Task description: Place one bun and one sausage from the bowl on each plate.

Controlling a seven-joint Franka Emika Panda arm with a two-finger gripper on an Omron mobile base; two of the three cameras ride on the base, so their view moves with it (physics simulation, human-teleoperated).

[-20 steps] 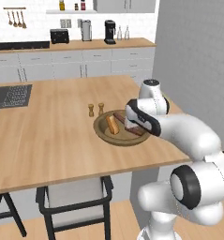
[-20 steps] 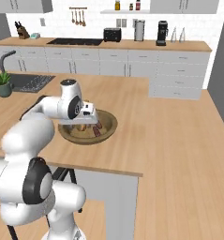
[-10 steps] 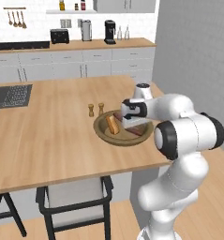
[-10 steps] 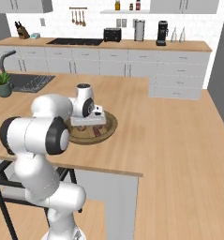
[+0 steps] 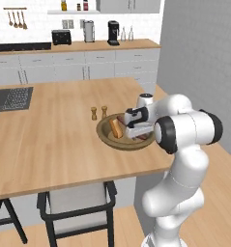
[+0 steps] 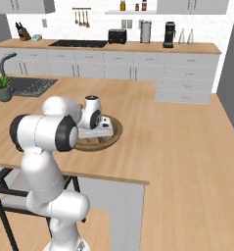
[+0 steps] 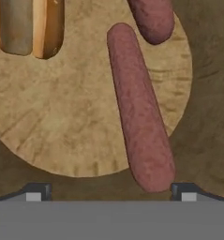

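The wooden bowl (image 5: 105,135) sits on the island counter near its right edge, also seen at its rim (image 6: 116,131). Inside lie a bun (image 5: 117,128) and sausages. My gripper (image 5: 136,131) hangs low over the bowl, open and holding nothing. In the hand view a long sausage (image 7: 139,110) lies between and just ahead of the open fingertips (image 7: 38,190), close to the right one. A second sausage (image 7: 152,18) lies beyond it, and the bun (image 7: 31,26) is at the upper left. The plates are out of view.
Two small wooden shakers (image 5: 98,113) stand just behind the bowl. A chair (image 5: 76,202) is tucked under the counter's near edge. A sink (image 6: 25,86) and a potted plant (image 6: 2,86) are at the far left. Cabinets with appliances line the back wall.
The arm has folded upward and closer to the bowl, with the hand staying low over it. The gripper stays open, and the bowl's contents have not moved.
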